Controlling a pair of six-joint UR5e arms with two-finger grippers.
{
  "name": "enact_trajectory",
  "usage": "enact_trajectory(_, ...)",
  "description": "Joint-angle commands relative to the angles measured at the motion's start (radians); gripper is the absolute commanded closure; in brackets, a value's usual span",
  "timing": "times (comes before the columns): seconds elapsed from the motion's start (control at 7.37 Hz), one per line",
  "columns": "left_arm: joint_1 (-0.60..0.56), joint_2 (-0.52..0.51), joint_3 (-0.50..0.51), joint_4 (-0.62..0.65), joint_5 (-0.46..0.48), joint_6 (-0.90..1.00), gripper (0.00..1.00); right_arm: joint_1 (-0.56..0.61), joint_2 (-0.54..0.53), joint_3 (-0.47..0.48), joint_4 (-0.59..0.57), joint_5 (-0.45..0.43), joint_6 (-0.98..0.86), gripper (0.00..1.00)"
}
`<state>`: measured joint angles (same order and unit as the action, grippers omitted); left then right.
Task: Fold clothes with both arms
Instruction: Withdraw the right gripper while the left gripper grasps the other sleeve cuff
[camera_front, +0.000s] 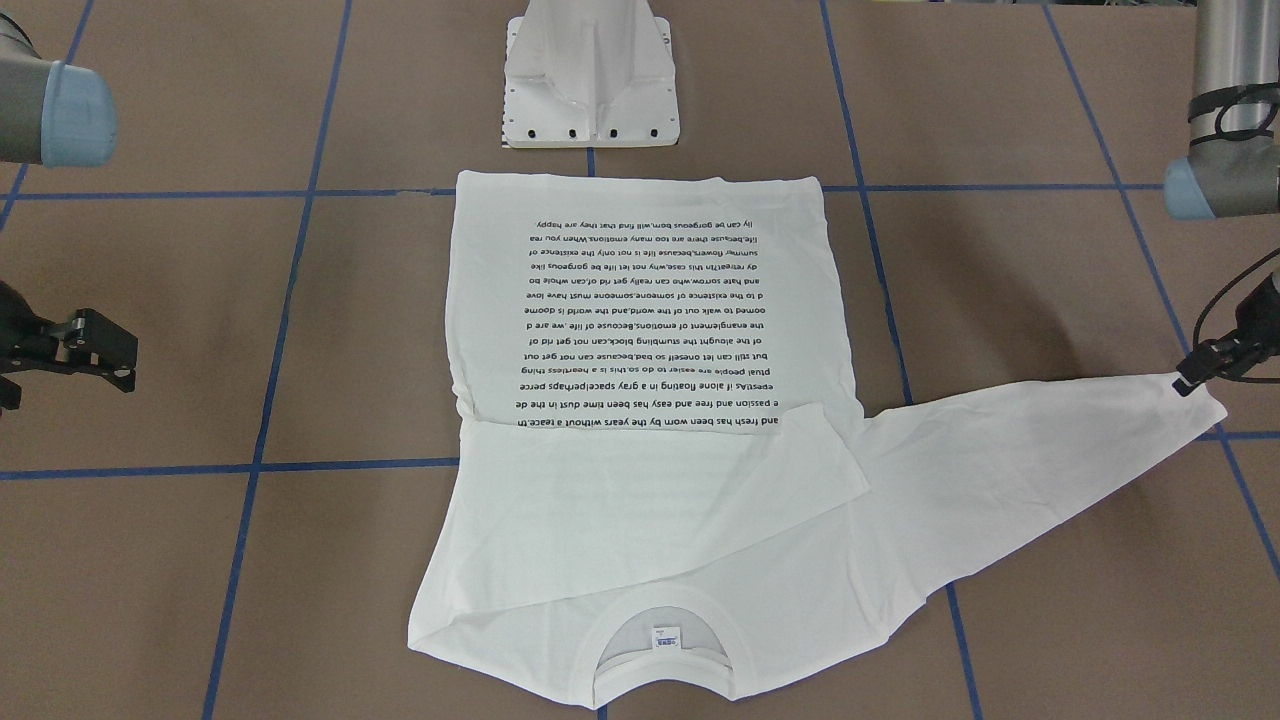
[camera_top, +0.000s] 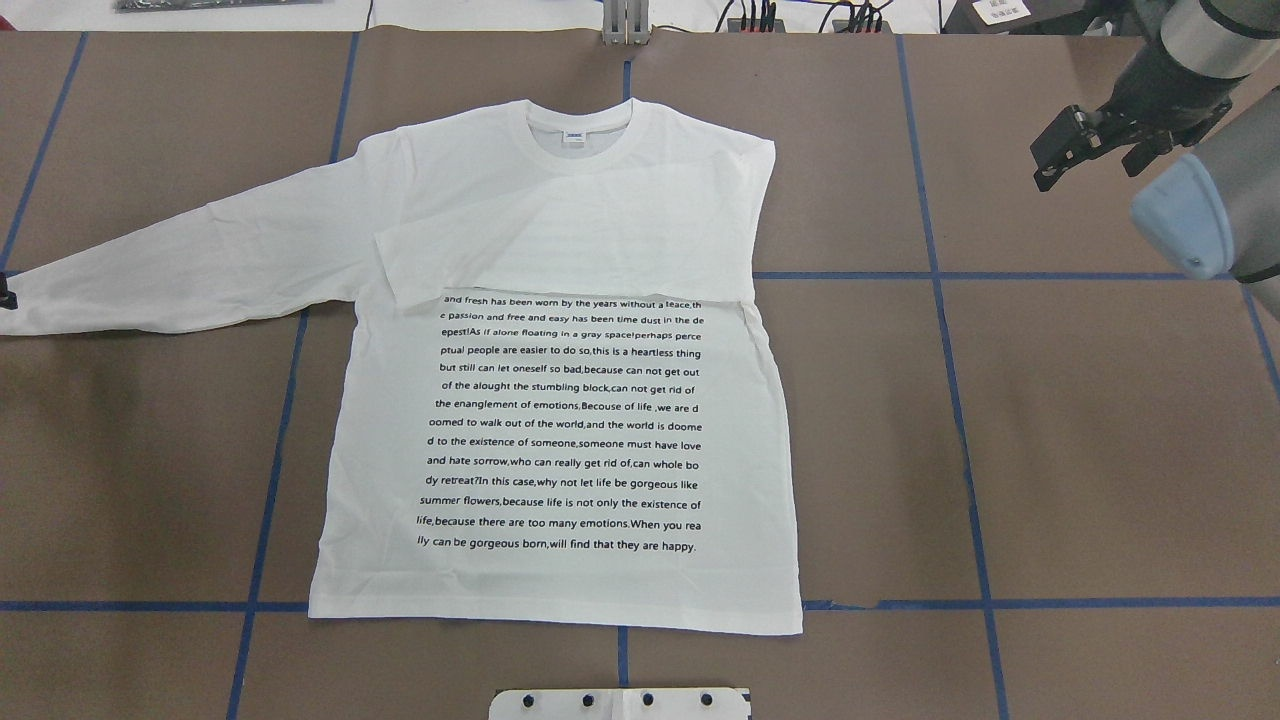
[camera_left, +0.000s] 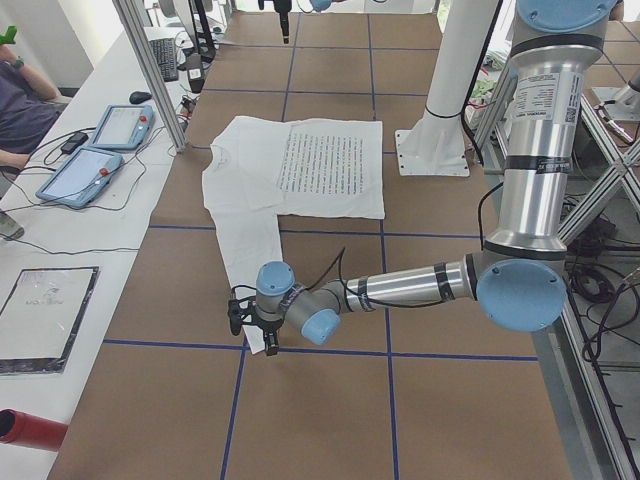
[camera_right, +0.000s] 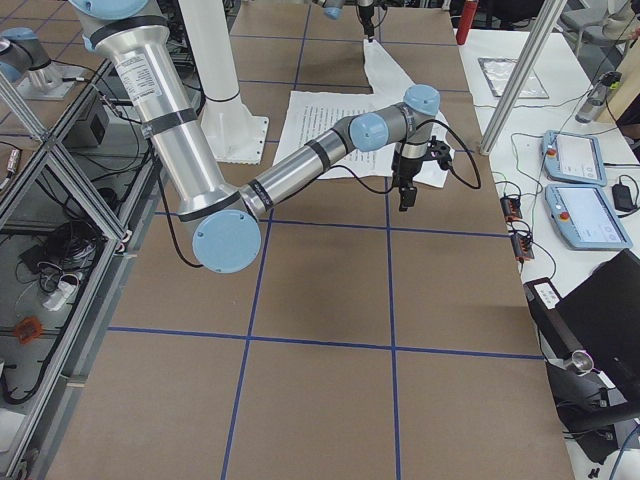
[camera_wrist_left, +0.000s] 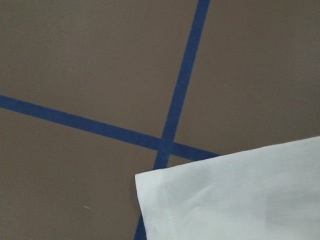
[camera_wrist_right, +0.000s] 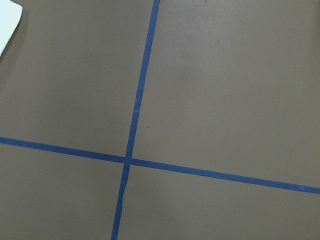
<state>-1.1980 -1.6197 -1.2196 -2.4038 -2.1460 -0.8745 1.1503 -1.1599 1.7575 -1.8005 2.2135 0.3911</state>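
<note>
The shirt (camera_top: 560, 440) lies flat and print-up on the table (camera_top: 1100, 450), hem nearest the robot, collar (camera_top: 580, 115) far. The right sleeve (camera_top: 570, 250) is folded across the chest. The left sleeve (camera_top: 200, 260) runs out straight to the left, so folding it looks like the step in hand.

The left gripper (camera_front: 1188, 382) is at the cuff (camera_wrist_left: 230, 195), but it has not pinched it yet. The next move needs a sure pinch, then a lift and carry across the chest without dragging the body.

The right gripper (camera_top: 1065, 148) hangs far right, fingers spread, empty.

The front view shows the fingers meeting the cuff's edge. The overhead view crops that spot. The left wrist view shows only the flat cuff over a tape crossing, no fingers.
</note>
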Motion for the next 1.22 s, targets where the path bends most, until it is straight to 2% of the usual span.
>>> enact_trajectory(0.0, 0.0, -0.002, 0.029, -0.037, 0.0, -0.001, 0.2, -0.001, 0.0, 0.002, 0.0, 0.0, 0.0, 0.0)
enact_trajectory(0.14, 0.002, -0.002, 0.029, -0.037, 0.0, -0.003, 0.24, -0.001, 0.002, 0.002, 0.0, 0.0, 0.0, 0.0)
enact_trajectory(0.68, 0.017, -0.008, 0.028, -0.037, -0.002, -0.008, 0.27, 0.0, 0.0, 0.002, 0.0, 0.0, 0.0, 0.0)
enact_trajectory(0.81, 0.017, -0.008, 0.028, -0.037, -0.002, -0.008, 0.36, 0.0, 0.0, 0.002, 0.0, 0.0, 0.0, 0.0)
enact_trajectory(1.08, 0.017, -0.008, 0.028, -0.037, -0.002, -0.008, 0.62, 0.0, 0.0, 0.003, 0.0, 0.0, -0.001, 0.0)
